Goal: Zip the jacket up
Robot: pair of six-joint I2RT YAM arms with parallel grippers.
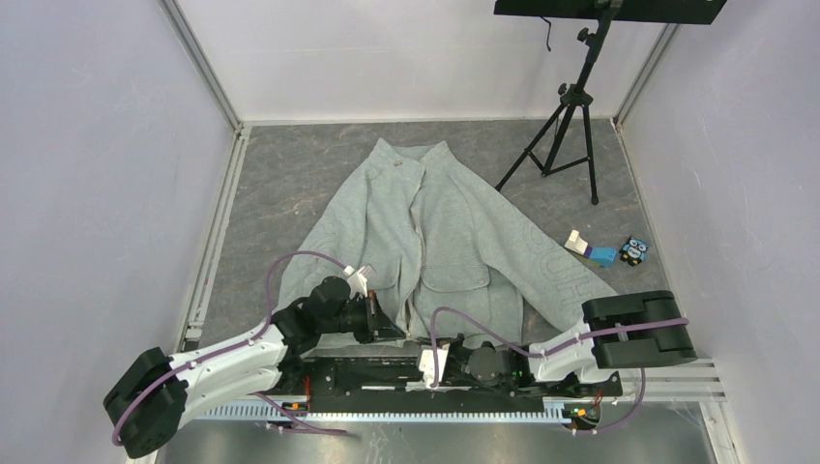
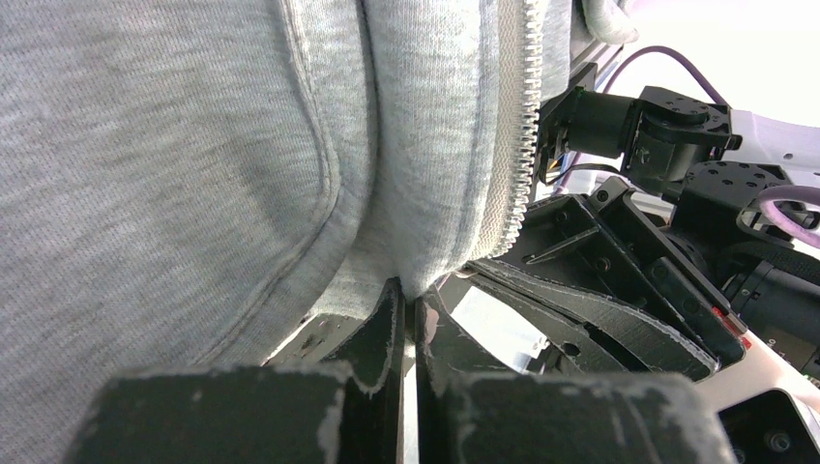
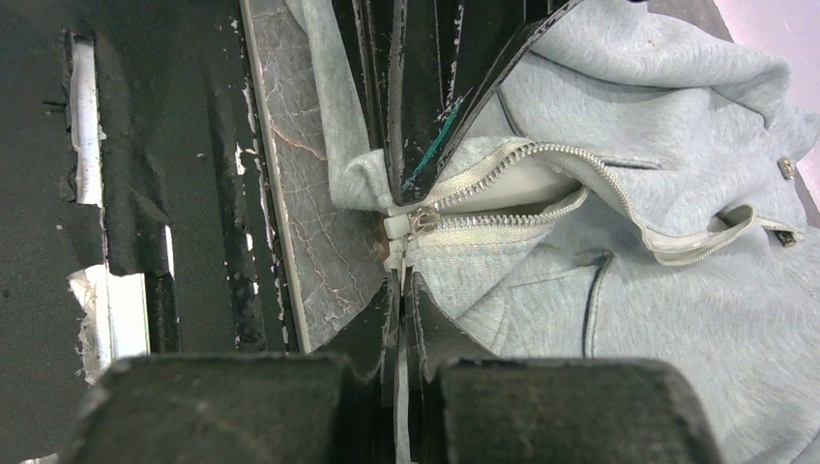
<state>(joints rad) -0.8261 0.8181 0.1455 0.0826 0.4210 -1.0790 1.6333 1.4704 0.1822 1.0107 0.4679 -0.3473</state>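
Along the near edge of the desk [image 1: 290,184], the hem of the jacket [image 1: 454,232] meets both arms. The grey fleece lies flat with its collar toward the far wall and its sleeves spread to either side. Bare desk runs down the left of it and in a strip beyond the collar. To the right the room is tighter: a tripod [image 1: 571,106] stands by the far corner, and a small blue and white box [image 1: 590,251] and a small black toy [image 1: 633,250] lie just beside the sleeve. White walls [image 1: 97,145] close in left, right and behind.

The left tool [image 2: 408,304] is clenched on a fold of fleece at the hem, just beside one row of the zipper [image 3: 503,217] teeth. The right tool [image 3: 401,290] is clenched too, on a pale strip at the bottom end of the zipper, right below the slider [image 3: 423,221]. Above the slider the two zipper rows part and stay apart up the front.

From above, the arms cover part of the hem and the right tool's tip, so the grips show clearly only in the wrist views. Black blades crossing the top of the right wrist view hide part of the hem; I cannot tell what they belong to. What exactly the pale strip is I cannot tell. Raised lettering on the right-hand sleeve is too faint to read.
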